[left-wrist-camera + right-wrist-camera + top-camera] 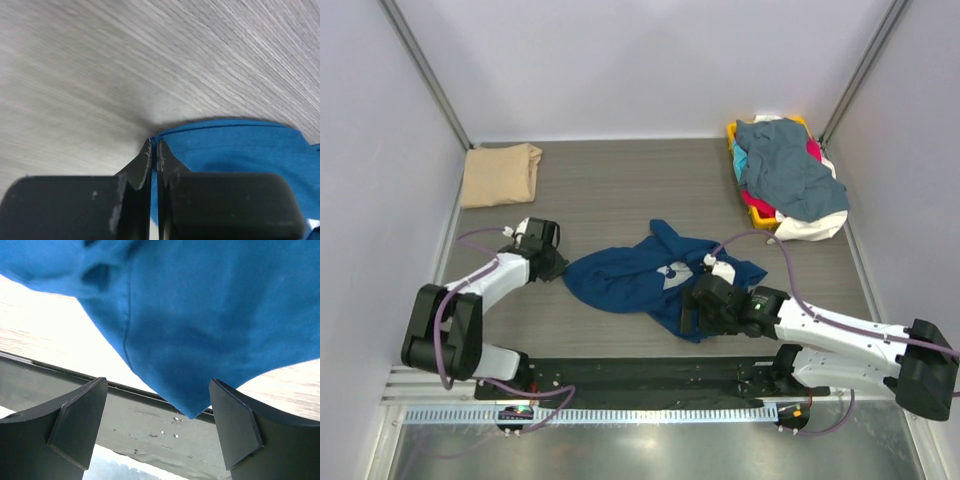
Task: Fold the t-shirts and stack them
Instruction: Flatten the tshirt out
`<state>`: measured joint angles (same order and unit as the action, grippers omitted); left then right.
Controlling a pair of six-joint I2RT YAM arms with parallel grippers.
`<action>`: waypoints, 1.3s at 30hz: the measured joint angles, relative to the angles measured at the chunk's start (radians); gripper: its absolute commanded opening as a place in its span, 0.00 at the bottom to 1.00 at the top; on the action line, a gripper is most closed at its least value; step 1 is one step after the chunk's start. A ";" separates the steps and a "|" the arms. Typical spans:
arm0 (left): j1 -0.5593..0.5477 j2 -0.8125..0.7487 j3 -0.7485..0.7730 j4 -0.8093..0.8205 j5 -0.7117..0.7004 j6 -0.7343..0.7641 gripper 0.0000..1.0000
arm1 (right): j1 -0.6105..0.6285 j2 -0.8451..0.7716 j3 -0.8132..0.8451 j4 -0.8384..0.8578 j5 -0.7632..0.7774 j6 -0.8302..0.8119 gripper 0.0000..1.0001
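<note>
A navy blue t-shirt (pixel 630 275) with a white print lies crumpled in the middle of the table. My left gripper (pixel 560 268) is down at its left edge. In the left wrist view the left gripper (pixel 155 145) is shut, with a thin fold of the blue cloth (pixel 240 145) pinched between the fingers. My right gripper (pixel 692 310) is at the shirt's near right corner. There the right gripper (pixel 157 382) stands open, and a pointed corner of the cloth (pixel 190 315) hangs between its fingers, touching neither. A folded tan t-shirt (pixel 500 175) lies at the back left.
A yellow bin (pixel 732 135) at the back right holds a heap of t-shirts (pixel 790 175), slate-blue on top with red, teal and white beneath. The black mounting strip (pixel 150 420) at the table's near edge runs just below the right gripper. White walls enclose the table.
</note>
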<state>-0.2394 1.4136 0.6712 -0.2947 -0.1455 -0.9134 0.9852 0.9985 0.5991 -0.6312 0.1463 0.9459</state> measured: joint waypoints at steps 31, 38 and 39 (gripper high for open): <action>0.320 -0.536 0.232 -0.475 0.069 0.165 0.00 | -0.495 0.668 1.295 -0.354 0.175 -0.414 0.94; 0.320 -0.478 0.229 -0.488 0.106 0.190 0.00 | -0.543 0.787 1.554 -0.500 0.147 -0.444 0.94; 0.320 -0.472 0.229 -0.488 0.109 0.192 0.00 | -0.550 0.790 1.570 -0.516 0.140 -0.443 0.94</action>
<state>0.0811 0.9417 0.9005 -0.7830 -0.0368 -0.7219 0.4351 1.7889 2.1693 -1.1469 0.2859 0.5026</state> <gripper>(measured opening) 0.012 0.937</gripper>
